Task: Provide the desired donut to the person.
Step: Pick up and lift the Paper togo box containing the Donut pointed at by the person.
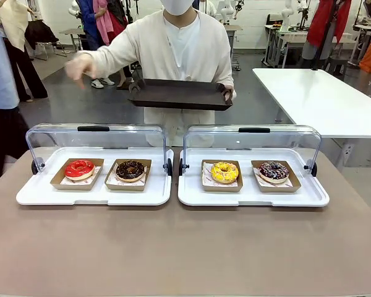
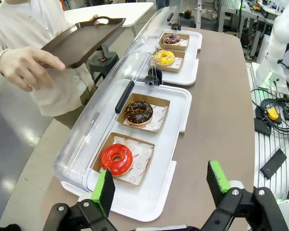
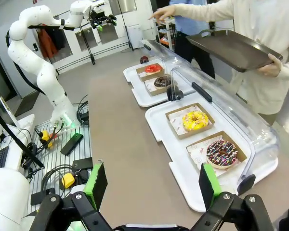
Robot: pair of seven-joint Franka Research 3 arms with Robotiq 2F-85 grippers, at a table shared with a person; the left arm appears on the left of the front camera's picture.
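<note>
the brown table (image 1: 185, 247) ran wide before us, and across it stood the person (image 1: 185, 43), holding a dark tray (image 1: 179, 94). the left case (image 1: 93, 197) and the right case (image 1: 253, 198) sat side by side, clear lids raised. the free hand (image 1: 80, 67) pointed down beyond the left case, at the red donut (image 1: 80, 169), we judged; the chocolate donut (image 1: 130, 170) lay just beside it, so we could pick wrong. the left gripper (image 2: 161, 183) and the right gripper (image 3: 152, 182) hung empty, jaws spread. a hard pinch could crush the glaze, or a finger knock the lid.

Brown table (image 1: 185, 253) carries left tray (image 1: 93, 199), right tray (image 1: 253, 199).
</note>
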